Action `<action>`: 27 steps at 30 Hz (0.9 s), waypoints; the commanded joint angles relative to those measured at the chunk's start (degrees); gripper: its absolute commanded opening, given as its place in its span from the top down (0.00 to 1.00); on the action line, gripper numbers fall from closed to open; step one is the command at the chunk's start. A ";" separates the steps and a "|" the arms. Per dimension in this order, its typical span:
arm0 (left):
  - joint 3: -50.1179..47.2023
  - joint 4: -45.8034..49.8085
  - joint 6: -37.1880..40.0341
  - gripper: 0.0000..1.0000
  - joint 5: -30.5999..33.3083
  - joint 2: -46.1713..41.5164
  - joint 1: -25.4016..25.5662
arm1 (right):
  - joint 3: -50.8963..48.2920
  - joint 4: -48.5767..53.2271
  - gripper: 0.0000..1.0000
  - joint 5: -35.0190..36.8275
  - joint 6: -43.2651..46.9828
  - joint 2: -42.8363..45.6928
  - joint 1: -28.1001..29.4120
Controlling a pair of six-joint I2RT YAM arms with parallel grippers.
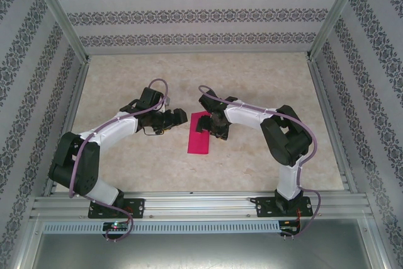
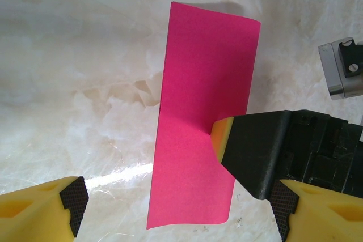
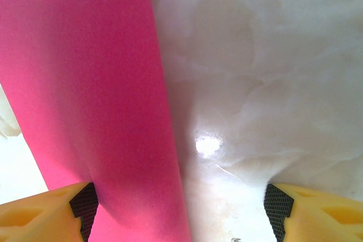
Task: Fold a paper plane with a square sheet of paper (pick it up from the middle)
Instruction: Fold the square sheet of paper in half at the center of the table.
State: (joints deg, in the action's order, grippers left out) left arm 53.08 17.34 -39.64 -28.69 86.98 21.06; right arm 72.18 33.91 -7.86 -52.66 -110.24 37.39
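A pink paper lies flat on the pale tabletop, in the middle, between the two arms. It looks like a long strip, not a square, with one long side and one short side curling up a little.

The left gripper is just beside the paper, on its left. Its jaws are wide apart and hold nothing. From the left wrist, the paper lies ahead, reaching down between the two yellow fingertips.

The right gripper is over the middle of the paper's right long side. Its jaws are wide apart too. One black finger with a yellow tip touches the top of the paper near its right edge. From the right wrist, that yellow fingertip sits at the paper's edge, and the other one is over the bare tabletop.
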 commanded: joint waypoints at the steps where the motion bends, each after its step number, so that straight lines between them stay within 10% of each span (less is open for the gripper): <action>1: -0.91 0.74 0.66 0.14 0.70 -1.46 0.76 | -0.90 2.99 0.19 2.52 -0.12 -3.79 0.47; 27: -0.65 0.50 0.83 0.20 0.16 -0.54 0.67 | 0.00 4.09 0.19 2.23 1.47 -6.53 0.23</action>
State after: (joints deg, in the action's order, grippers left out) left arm 52.84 17.34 -39.64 -28.32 86.89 21.06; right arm 74.54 36.60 -7.68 -52.16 -112.07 37.39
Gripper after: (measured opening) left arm 0.802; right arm 0.814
